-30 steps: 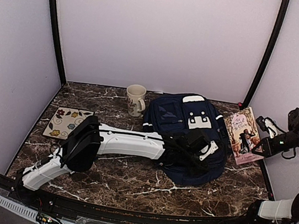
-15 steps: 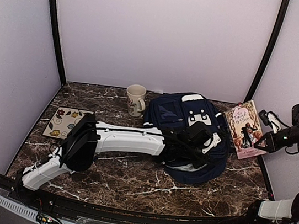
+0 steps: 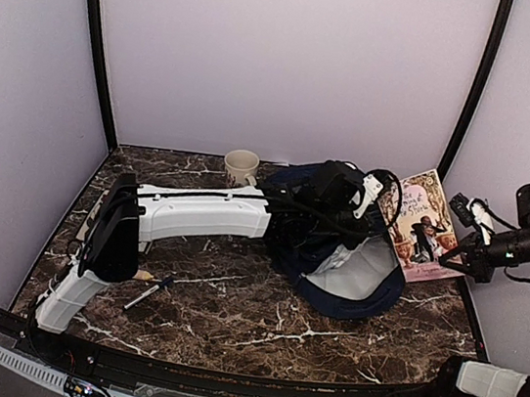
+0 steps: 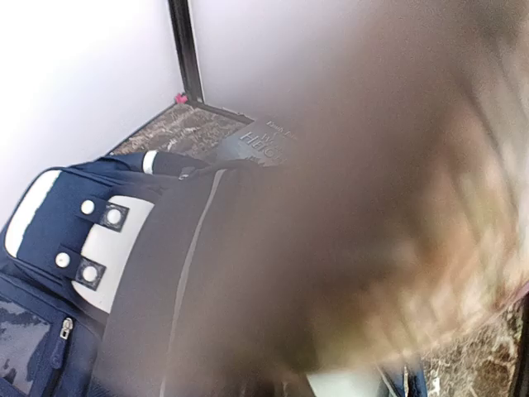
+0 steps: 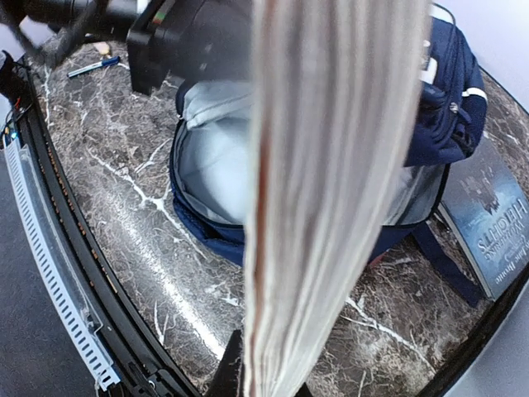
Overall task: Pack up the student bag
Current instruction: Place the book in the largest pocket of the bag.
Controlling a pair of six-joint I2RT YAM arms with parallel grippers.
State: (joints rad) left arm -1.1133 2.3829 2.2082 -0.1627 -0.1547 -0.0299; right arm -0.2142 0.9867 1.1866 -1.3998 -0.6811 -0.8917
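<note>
Left end effector [image 3: 344, 186] clenched on front panel of navy-blue white-striped fabric student bag [image 3: 369, 300], hoisted within last half second. Pale lining now exposed, bag mouth open, centre-right on marbled tabletop [image 3: 228, 322]. Right end effector [image 3: 458, 247] grasping pink illustrated book [image 3: 418, 223], raised upright just beside bag. Insertion likely next.

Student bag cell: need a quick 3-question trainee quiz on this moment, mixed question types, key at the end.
1. True or false: the student bag is zipped shut.
2. Multiple choice: the pink book is A) inside the bag, B) clamped in the right jaws, C) lying flat, untouched.
3. Short answer: what thin item lies loose on the table, left of the bag?
Key: 1 false, its pale lining shows; 2 B; 3 a pen.
</note>
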